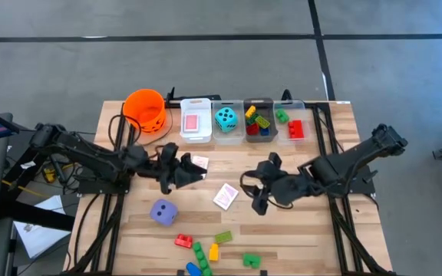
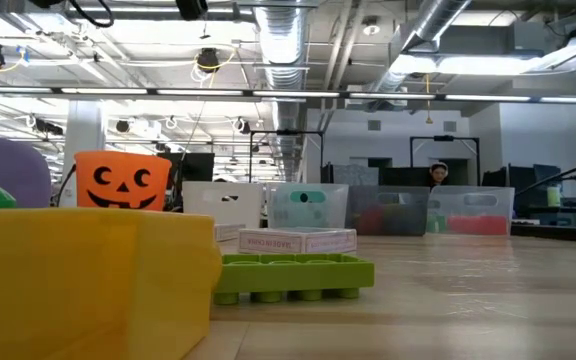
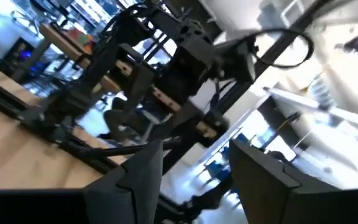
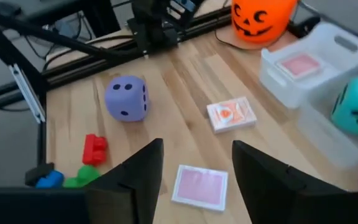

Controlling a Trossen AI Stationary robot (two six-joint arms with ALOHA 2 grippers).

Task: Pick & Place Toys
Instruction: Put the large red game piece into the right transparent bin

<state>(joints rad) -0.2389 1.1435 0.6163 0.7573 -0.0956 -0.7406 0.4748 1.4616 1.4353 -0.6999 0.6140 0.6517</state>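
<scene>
My left gripper [image 1: 187,170] is open and empty above the table's left middle, beside a card pack [image 1: 199,162]. Its wrist view [image 3: 194,180] looks across at the other arm. My right gripper [image 1: 257,193] is open and empty, hovering right of a pink-backed card [image 1: 225,196]. That card lies flat on the table and shows between and ahead of the right fingers [image 4: 200,185]. The purple die [image 1: 164,211] sits on the table and also shows in the right wrist view [image 4: 127,98]. Several bricks lie near the front edge, among them red [image 1: 183,241], green [image 1: 199,251] and yellow [image 1: 213,251].
An orange bucket [image 1: 145,110] stands at the back left. Right of it is a row of bins: a white one with a pink card [image 1: 196,121], one with the teal die [image 1: 225,119], and two with bricks [image 1: 258,123], [image 1: 294,126]. A face-up card pack [image 4: 231,114] lies mid-table.
</scene>
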